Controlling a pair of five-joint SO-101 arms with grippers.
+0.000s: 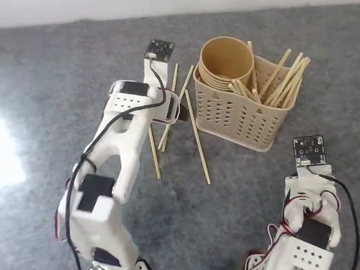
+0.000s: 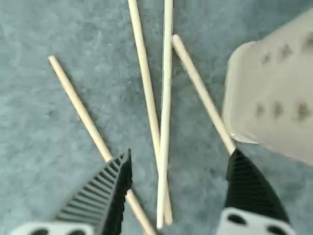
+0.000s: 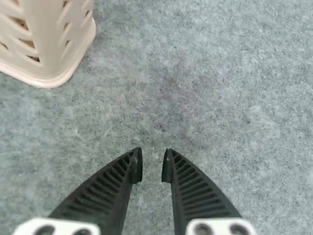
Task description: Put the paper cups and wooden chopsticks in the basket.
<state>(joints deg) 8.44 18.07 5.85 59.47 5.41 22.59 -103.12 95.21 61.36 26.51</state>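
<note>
The basket (image 1: 246, 115) stands on the grey table (image 1: 34, 83), towards its far right part in the high view. A stack of paper cups (image 1: 227, 57) sits upright in the basket's left end. How many cups are nested there is hard to tell, perhaps five or six going by the rims. A bundle of chopsticks (image 1: 282, 79) leans out of the other end, their tips fanning past the rim.

Four loose chopsticks (image 2: 165, 112) lie flat on the table just to the left of the basket. Two of them cross each other in a narrow X, one lies nearest the basket wall, and one lies further out on the far side from it.

The left arm (image 1: 128, 138) stretches from the near edge out over these sticks. The left gripper (image 2: 181, 159) hangs just above them with its fingers (image 2: 115, 186) spread wide and nothing between them. The crossed pair lies in the gap. The outer stick runs under one fingertip, and the stick by the basket runs under the other. The basket's pale wall is close beside that second finger.

The right arm (image 1: 307, 237) sits folded back at the near right corner, well apart from the loose sticks. The right gripper (image 3: 152, 160) points down at bare table with its fingers drawn almost together, only a thin slit between the tips, and it holds nothing. A corner of the basket shows beyond it
</note>
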